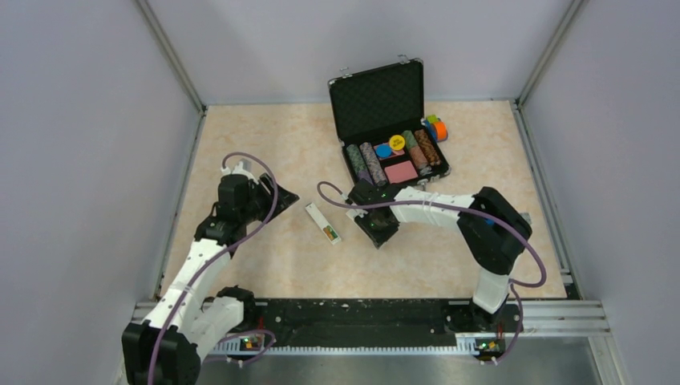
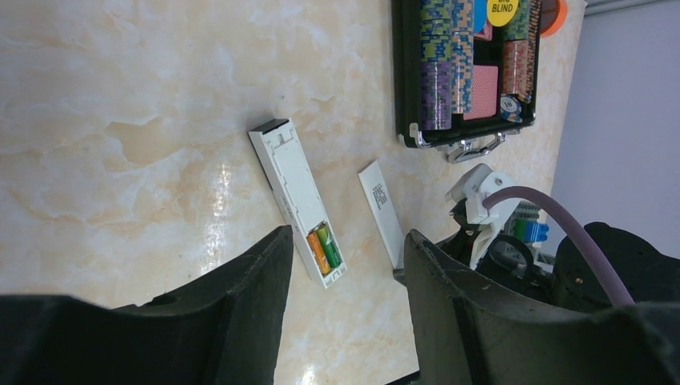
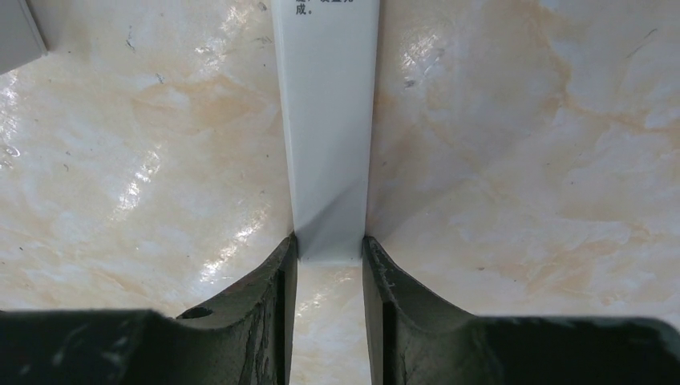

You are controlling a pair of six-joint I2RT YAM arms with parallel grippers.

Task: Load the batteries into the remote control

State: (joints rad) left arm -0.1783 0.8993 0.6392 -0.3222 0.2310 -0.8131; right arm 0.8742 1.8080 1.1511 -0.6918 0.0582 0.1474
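The white remote control point(image 1: 321, 221) lies on the table, back up, with its compartment open. The two batteries sit side by side in it at its near end, one orange-brown point(image 2: 317, 253) and one green point(image 2: 328, 246). My left gripper point(image 2: 346, 237) is open and empty, above and to the left of the remote point(image 2: 293, 192). My right gripper point(image 3: 329, 245) is shut on the near end of a flat white cover strip point(image 3: 327, 120), which lies just right of the remote in the left wrist view point(image 2: 382, 204). In the top view my right gripper point(image 1: 375, 227) hides the strip.
An open black case point(image 1: 377, 100) with poker chips and a pink card box stands at the back, just behind my right gripper. Coloured toy bricks and an orange ring point(image 1: 437, 128) sit to its right. Metal-framed walls ring the table.
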